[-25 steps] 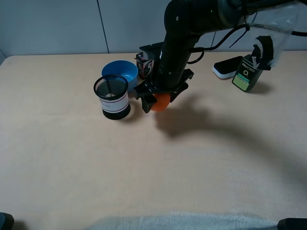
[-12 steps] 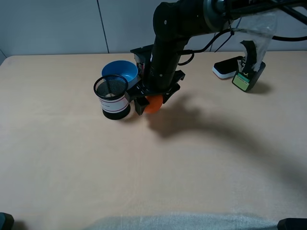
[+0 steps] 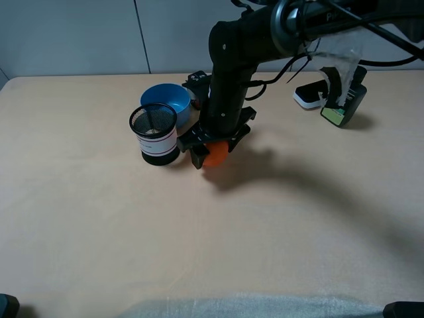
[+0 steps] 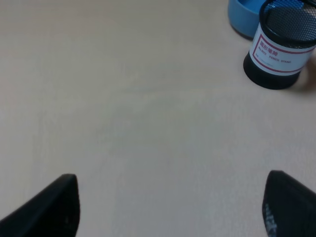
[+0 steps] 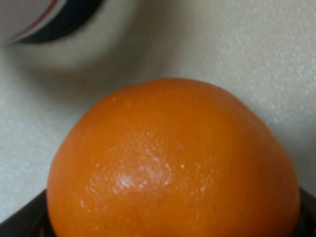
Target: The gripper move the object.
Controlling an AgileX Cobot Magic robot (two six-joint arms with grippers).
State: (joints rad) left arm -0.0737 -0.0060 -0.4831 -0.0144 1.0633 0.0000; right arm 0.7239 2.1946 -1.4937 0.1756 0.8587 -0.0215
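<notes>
Right gripper: the black two-fingered claw [image 3: 213, 154] at the end of the thick black jointed arm [image 3: 232, 73] points down at the table, its jaws narrowed around the fruit and clamping it from both sides.
Task object: a small round orange mandarin [image 3: 216, 157] with glossy, pitted skin, held between those jaws. It sits low over the tabletop, toward the far edge and a little left of the middle. Whether it touches the surface cannot be told.
Right wrist view: the mandarin [image 5: 173, 163] fills most of the picture, with the pale tabletop close behind it and the dark base of the cup [image 5: 54, 19] at one corner.
Left gripper: the black claw [image 4: 170, 207] is spread wide with nothing between its fingers, over bare tabletop, well apart from the mandarin.
Black wire-mesh cup with a white label [image 3: 154, 134]: stands upright just beside the mandarin, on the side toward the table's left edge.
Blue round plastic bowl [image 3: 165, 98]: behind the cup, nearer the far edge, close against it.
Black bottle with a light green label [image 3: 343, 106]: near the far right corner.
Flat white and black device [image 3: 308, 96]: just beside the bottle, toward the middle.
Table: light beige wooden top [image 3: 99, 218].
</notes>
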